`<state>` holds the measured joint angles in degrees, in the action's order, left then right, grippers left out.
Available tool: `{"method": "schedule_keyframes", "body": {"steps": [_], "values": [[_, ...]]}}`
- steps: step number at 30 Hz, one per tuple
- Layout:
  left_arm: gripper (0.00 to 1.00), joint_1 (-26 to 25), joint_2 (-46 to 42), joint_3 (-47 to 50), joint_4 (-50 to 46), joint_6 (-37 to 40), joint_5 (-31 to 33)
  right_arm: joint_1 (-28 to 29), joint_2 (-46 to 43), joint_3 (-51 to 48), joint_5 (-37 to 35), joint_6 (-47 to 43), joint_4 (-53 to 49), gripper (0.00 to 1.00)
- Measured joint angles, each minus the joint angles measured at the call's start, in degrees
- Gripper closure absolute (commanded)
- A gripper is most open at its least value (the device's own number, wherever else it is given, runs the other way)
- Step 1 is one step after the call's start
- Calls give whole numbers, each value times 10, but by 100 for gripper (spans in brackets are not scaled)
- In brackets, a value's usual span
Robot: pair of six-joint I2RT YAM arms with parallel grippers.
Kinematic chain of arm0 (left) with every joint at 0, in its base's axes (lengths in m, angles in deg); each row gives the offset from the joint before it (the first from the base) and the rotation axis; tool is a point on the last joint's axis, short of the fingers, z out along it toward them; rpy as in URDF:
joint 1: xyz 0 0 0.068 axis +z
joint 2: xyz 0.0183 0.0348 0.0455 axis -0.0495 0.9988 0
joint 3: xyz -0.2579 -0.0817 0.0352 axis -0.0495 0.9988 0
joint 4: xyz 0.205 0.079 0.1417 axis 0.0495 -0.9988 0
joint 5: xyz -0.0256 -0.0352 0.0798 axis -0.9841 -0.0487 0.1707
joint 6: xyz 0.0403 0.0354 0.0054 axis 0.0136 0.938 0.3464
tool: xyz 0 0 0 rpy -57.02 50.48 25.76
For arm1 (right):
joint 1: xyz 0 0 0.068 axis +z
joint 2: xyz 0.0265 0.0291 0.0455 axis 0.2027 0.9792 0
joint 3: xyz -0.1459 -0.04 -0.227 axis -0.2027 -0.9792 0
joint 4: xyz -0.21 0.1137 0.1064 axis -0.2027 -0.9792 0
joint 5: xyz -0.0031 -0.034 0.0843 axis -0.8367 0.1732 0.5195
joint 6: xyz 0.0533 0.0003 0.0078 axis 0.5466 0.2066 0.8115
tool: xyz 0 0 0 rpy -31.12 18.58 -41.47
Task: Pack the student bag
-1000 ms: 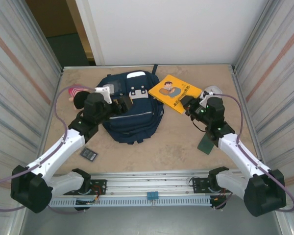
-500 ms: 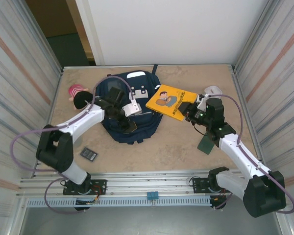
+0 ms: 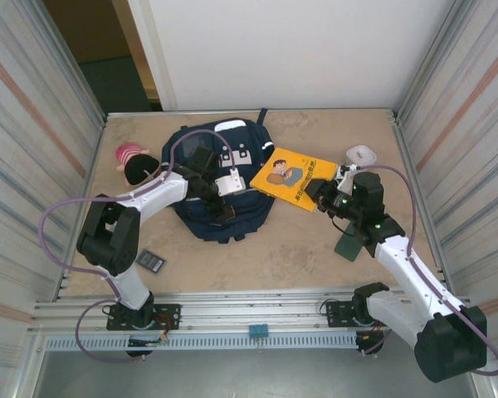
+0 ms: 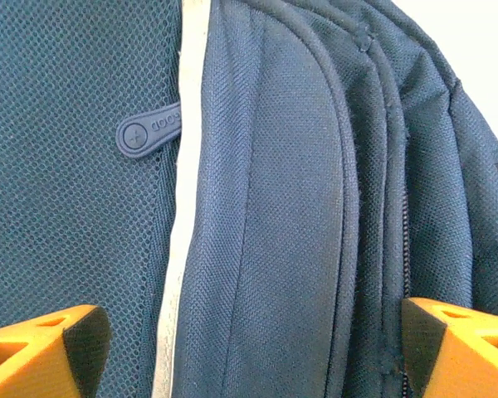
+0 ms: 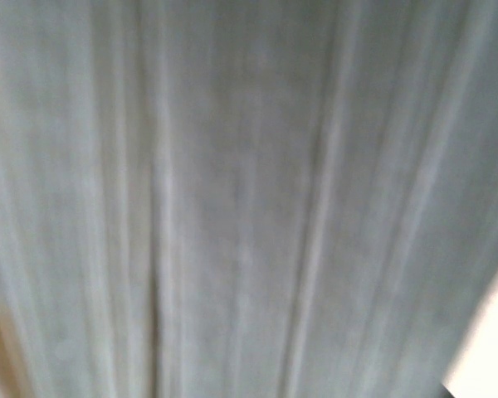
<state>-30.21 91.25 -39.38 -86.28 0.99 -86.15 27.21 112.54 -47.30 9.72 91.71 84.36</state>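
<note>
Notably, right gripper [image 3: 319, 192] grips book [image 3: 290, 176] (left gripper [image 4: 249, 352] gapes over bag [image 4: 290, 182]).

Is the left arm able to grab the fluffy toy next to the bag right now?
Probably yes. The left gripper is open and empty over the student bag, and the toy lies on bare table just left of the bag, nothing between them.

Close up on the backpack [image 4: 290, 207], a small dark blue rubber tab [image 4: 149, 130] carries a plus sign in a circle and raised letters that look like "doo", the rest cut off by a pale stripe. The yellow book [image 3: 293, 179] has dark lettering, too small to read.
</note>
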Motion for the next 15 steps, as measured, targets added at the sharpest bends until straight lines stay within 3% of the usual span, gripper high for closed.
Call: {"method": "schedule_keyframes", "body": {"steps": [5, 12, 15], "values": [[7, 0, 0, 0, 17, 10, -14, 0, 0, -12, -3, 0, -10, 100], [7, 11, -6, 0, 33, 9, -95, 0, -11, -15, -14, 0, -10, 100], [7, 16, -9, -2, 44, 9, -101, 0, -18, -17, -16, 0, -11, 100]]}}
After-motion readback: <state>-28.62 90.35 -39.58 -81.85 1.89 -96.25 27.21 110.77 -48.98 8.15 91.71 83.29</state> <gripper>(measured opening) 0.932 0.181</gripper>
